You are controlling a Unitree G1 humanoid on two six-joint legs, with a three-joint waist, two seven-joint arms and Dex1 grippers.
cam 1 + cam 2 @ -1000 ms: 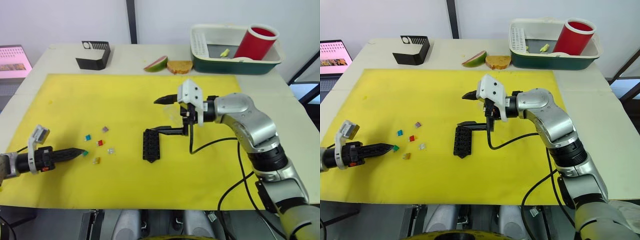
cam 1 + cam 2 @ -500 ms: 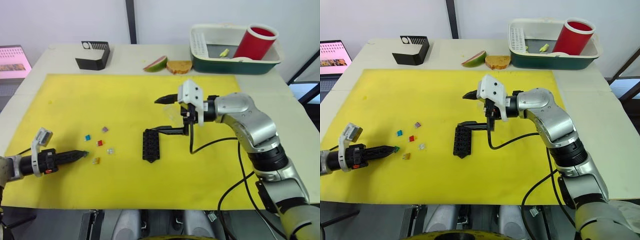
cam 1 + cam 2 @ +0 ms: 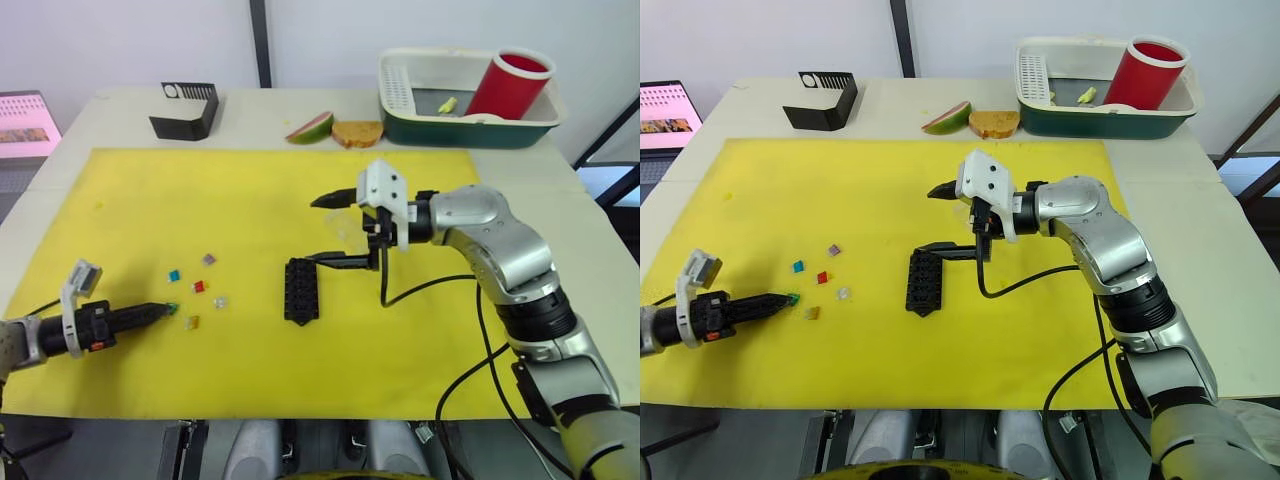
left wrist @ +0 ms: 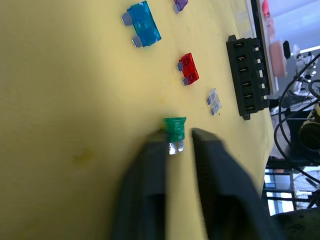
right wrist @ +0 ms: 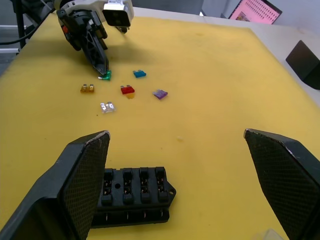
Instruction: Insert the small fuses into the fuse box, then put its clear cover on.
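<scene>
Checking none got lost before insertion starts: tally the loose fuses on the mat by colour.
Green fuse: 1, between the left gripper fingertips
Blue fuse: 1
Red fuse: 1
Purple fuse: 1
Clear fuse: 1
Yellow fuse: 1
Total: 6

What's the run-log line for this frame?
left gripper: fingers on green fuse, on mat | right gripper: open over fuse box | box slots: empty | five fuses loose on mat
</scene>
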